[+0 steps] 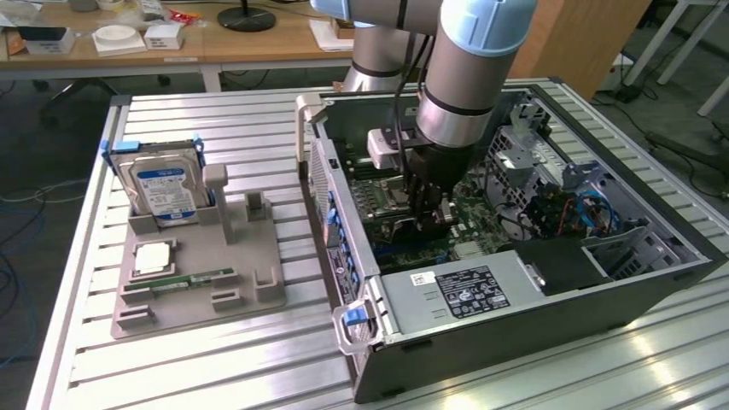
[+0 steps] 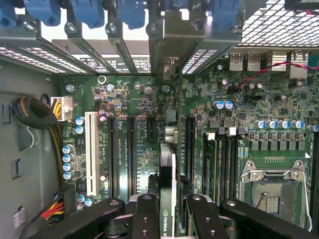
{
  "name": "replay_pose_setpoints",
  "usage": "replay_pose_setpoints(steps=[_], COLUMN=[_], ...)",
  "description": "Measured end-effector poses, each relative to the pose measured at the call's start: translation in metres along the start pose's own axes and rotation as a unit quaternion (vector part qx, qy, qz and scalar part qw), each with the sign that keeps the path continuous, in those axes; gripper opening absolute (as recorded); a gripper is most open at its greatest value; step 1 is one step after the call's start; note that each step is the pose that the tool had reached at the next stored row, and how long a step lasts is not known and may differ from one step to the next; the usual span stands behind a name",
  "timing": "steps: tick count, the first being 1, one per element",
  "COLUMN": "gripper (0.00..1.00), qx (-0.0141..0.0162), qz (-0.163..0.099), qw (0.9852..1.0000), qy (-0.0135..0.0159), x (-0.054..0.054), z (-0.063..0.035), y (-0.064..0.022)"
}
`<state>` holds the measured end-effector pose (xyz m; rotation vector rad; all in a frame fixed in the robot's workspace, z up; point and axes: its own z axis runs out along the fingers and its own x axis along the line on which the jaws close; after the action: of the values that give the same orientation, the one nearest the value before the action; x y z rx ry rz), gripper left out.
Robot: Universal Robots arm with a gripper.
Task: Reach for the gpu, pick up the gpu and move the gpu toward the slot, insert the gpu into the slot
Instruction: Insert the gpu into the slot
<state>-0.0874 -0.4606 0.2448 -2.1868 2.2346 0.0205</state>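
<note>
closest in the wrist view, the gripper [image 2: 167,211] pinches the gpu [image 2: 167,199] between its two black fingers [image 2: 144,219], one on each flat face. the card stands on edge, its long axis running away from the wrist toward the rear bracket wall, with a white logo visible on its near edge. it hangs over the motherboard [image 2: 149,107], in line with the gap between the short black connector and the long black slot [image 2: 190,147] just beside it; whether it touches the board i cannot tell.

room is tight: two long black slots and one white slot lie to one side of the card, the long slot and four memory slots to the other, all parallel to it. beyond them sits one open silver socket [image 2: 271,191].

farther off, the rear wall carries blue latches [image 2: 132,11] above the metal bracket bays.

in the exterior view, the arm [image 1: 462,94] reaches straight down into the open case [image 1: 535,282], the gripper [image 1: 431,224] low between the case wall at the exterior view's left and the drive cage at its right. outside the case, on the slatted table [image 1: 228,359], one grey tray [image 1: 245,265] holds one hard drive [image 1: 162,190] standing upright, well apart from the arm.
</note>
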Motion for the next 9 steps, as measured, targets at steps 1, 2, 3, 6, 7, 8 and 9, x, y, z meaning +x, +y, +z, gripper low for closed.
replay_pose_setpoints(steps=[1, 2, 3, 6, 7, 8, 9], gripper=[0.26, 0.26, 0.26, 0.26, 0.26, 0.26, 0.26], qx=[0.0000, 0.0001, 0.0001, 0.0000, 0.0000, 0.0000, 0.0000], qz=[0.000, 0.000, 0.000, 0.000, 0.000, 0.000, 0.000], qw=[1.0000, 1.0000, 1.0000, 1.0000, 1.0000, 1.0000, 1.0000], qy=[0.0000, -0.0001, -0.0001, 0.0001, 0.0001, 0.0001, 0.0000], x=[0.0000, 0.0000, 0.0000, 0.0001, 0.0000, 0.0000, 0.0000], z=[0.0002, 0.0010, 0.0014, 0.0013, 0.0014, 0.0014, 0.0014], y=[0.0000, -0.0001, 0.0000, 0.0001, 0.0001, 0.0001, 0.0001])
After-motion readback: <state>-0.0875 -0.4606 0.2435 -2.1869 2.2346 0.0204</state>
